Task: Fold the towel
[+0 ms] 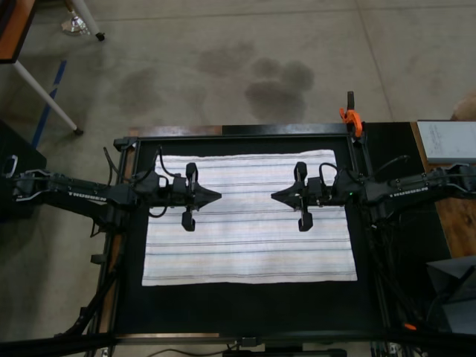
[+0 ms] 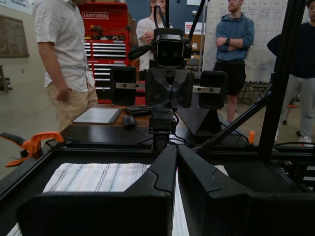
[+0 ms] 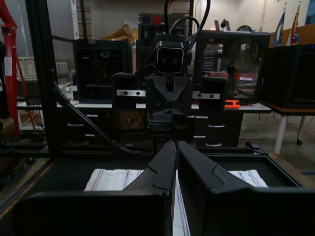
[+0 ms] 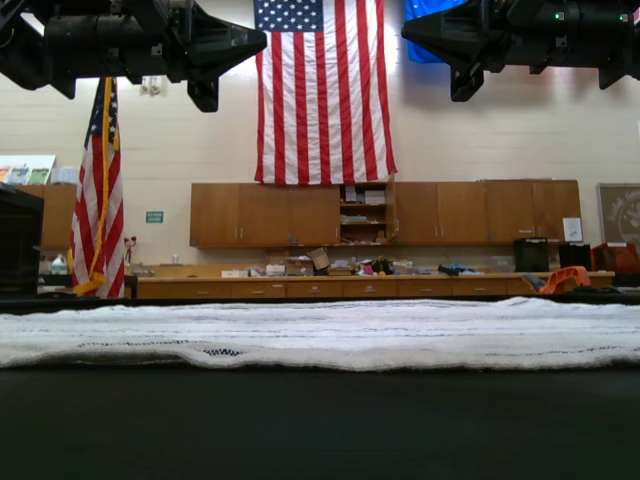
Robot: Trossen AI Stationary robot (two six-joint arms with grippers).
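The towel [image 1: 249,238], white with thin dark stripes, lies spread flat on the black mat; it also shows as the towel [image 2: 93,177], the towel [image 3: 110,179] and, edge-on, the towel [image 4: 320,335]. My left gripper [image 1: 219,195] hangs over the towel's left half in the top view, fingers together and empty. Facing it tip to tip, my right gripper [image 1: 273,197] is shut and empty over the right half. In the exterior view the left gripper [image 4: 262,40] and the right gripper [image 4: 406,30] hover well above the cloth. Each wrist view shows its own closed fingers, left gripper [image 2: 176,147] and right gripper [image 3: 176,143].
A black frame [image 1: 245,131] rims the mat. An orange clamp [image 1: 350,116] grips its far right corner in the top view. A white sheet [image 1: 446,140] rests on the side table. Several people [image 2: 64,54] stand beyond the frame, by a red tool chest [image 2: 106,34].
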